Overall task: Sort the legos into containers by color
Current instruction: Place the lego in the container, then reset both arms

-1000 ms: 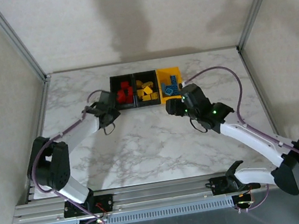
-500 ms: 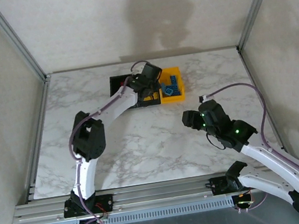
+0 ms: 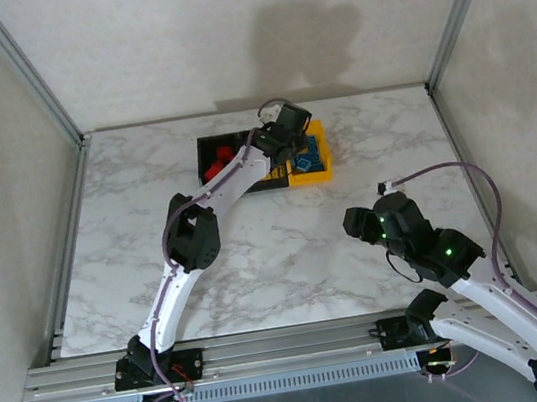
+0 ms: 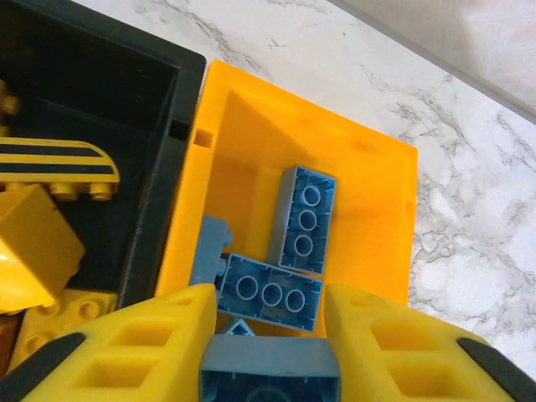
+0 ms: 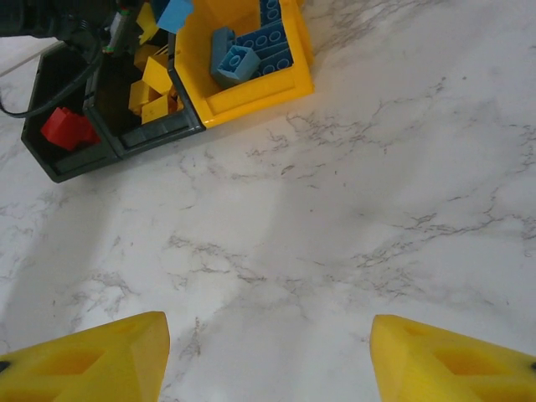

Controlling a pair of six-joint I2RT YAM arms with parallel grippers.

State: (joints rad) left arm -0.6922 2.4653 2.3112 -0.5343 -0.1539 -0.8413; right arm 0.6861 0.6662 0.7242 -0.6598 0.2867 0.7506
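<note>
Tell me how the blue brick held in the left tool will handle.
The blue brick looks rigid moulded plastic, so it probably won't flex. Its flat faces suggest it won't roll. Likely light, being small beside the yellow bin.

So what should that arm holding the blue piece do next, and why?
Probably open the left end effector and let go. It grips a blue brick seemingly right above the yellow bin, where other blue bricks lie, so dropping it there should sort it correctly.
</note>
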